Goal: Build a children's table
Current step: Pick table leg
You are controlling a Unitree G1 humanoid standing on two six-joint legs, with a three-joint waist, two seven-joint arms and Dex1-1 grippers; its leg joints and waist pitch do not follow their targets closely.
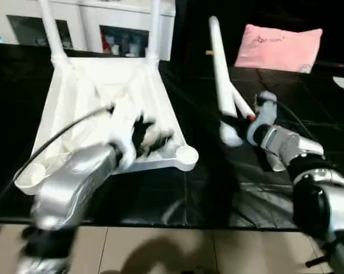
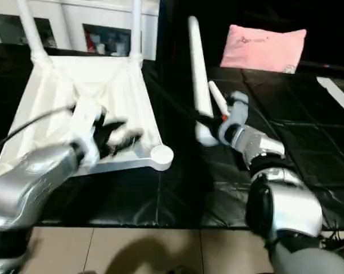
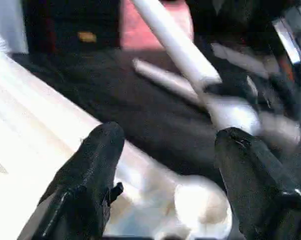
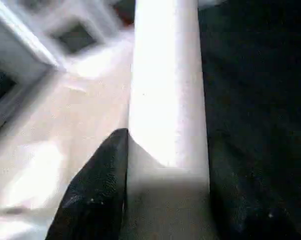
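upside-down table top (image 1: 98,108) on black mat (image 1: 218,194) at about 10 o'clock, two legs (image 1: 51,28) already plugged in at far corners, left tool (image 1: 152,137) open over its near edge, right tool (image 2: 215,123) clamped on a loose leg (image 1: 219,63) at 2 o'clock, another leg (image 2: 218,98) beside it, pink pillow (image 1: 280,45) behind

No readable text.
Faint dark scribble on pink pillow (image 1: 279,47), too blurred to read; nothing else lettered.
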